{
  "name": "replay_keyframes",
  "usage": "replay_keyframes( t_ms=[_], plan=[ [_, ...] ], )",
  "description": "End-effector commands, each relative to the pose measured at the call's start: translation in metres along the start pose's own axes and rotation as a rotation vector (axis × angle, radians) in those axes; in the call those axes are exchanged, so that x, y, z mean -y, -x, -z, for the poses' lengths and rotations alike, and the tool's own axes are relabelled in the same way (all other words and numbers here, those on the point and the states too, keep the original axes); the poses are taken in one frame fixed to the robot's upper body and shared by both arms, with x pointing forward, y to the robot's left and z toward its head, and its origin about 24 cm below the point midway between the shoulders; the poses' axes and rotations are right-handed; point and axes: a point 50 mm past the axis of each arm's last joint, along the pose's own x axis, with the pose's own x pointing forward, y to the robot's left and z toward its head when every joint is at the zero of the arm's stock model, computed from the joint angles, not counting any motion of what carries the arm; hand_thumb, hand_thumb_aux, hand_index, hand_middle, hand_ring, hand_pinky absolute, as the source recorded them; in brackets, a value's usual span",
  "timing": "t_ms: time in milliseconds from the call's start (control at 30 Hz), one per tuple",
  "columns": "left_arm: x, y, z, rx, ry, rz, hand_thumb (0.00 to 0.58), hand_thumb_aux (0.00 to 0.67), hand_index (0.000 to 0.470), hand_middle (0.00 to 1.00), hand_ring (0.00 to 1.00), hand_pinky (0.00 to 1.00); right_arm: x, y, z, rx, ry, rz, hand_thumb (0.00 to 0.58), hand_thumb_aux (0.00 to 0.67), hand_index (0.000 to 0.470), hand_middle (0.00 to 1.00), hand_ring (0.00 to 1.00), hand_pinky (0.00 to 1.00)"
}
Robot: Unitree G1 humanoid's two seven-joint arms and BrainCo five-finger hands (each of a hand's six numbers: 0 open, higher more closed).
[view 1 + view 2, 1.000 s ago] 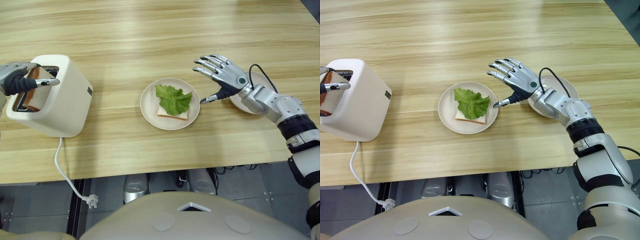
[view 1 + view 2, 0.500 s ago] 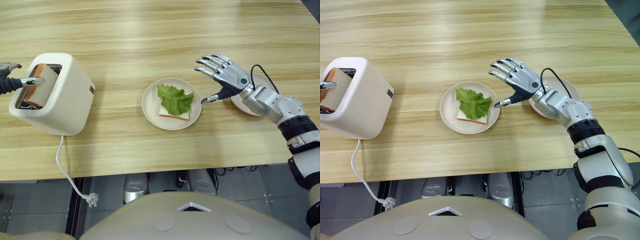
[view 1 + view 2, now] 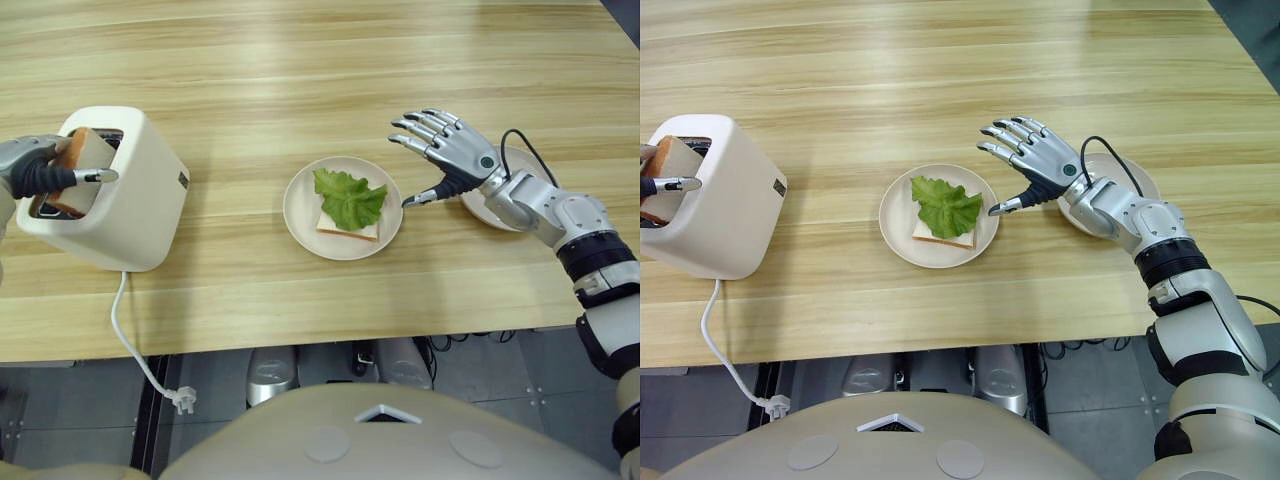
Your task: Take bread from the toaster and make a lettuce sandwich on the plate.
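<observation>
Cream toaster [image 3: 120,200] held a bread slice [image 3: 85,155] standing in its slot, and my left hand [image 3: 35,175] was closing around it, placed to draw it straight up. Lettuce [image 3: 348,197] lay on the lower slice [image 3: 348,229] on the plate [image 3: 300,225], so I held the right hand [image 3: 447,152] spread and empty beside the rim, out of the way.

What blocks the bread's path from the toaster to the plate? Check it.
Nothing visible does. Only tabletop lies between toaster and plate. The left hand is closing around the bread; the right hand hovers open beyond the plate's right edge.
</observation>
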Motion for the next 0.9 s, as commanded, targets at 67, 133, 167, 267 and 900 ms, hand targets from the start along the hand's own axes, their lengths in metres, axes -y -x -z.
replay_keyframes(
  t_ms=[67, 133, 167, 267, 900],
  plan=[
    [0.008, -0.003, 0.001, 0.013, 0.012, 0.033, 0.580, 0.670, 0.460, 0.00, 0.00, 0.00, 0.000, -0.002, -0.003, 0.010, -0.001, 0.000, 0.000, 0.000, 0.000, 0.00, 0.00, 0.00],
    [0.006, -0.003, 0.000, 0.021, 0.015, 0.018, 0.580, 0.670, 0.460, 0.00, 0.00, 0.00, 0.000, -0.001, -0.002, 0.009, 0.000, -0.001, 0.000, 0.000, 0.000, 0.00, 0.00, 0.00],
    [0.005, -0.004, 0.001, 0.023, 0.024, 0.014, 0.580, 0.670, 0.460, 0.00, 0.00, 0.00, -0.001, -0.001, -0.002, 0.008, 0.000, -0.002, 0.000, 0.000, 0.000, 0.00, 0.00, 0.00],
    [0.002, -0.006, -0.002, 0.041, 0.070, -0.008, 0.580, 0.670, 0.460, 0.00, 0.00, 0.00, -0.001, -0.002, -0.003, 0.007, -0.001, -0.003, 0.000, 0.000, 0.000, 0.00, 0.00, 0.00],
    [-0.109, -0.007, -0.045, 0.347, 0.112, -0.381, 0.580, 0.670, 0.460, 1.00, 1.00, 1.00, 0.006, -0.005, 0.002, -0.005, 0.011, 0.018, 0.000, 0.000, 0.000, 0.00, 0.00, 0.00]
  ],
)
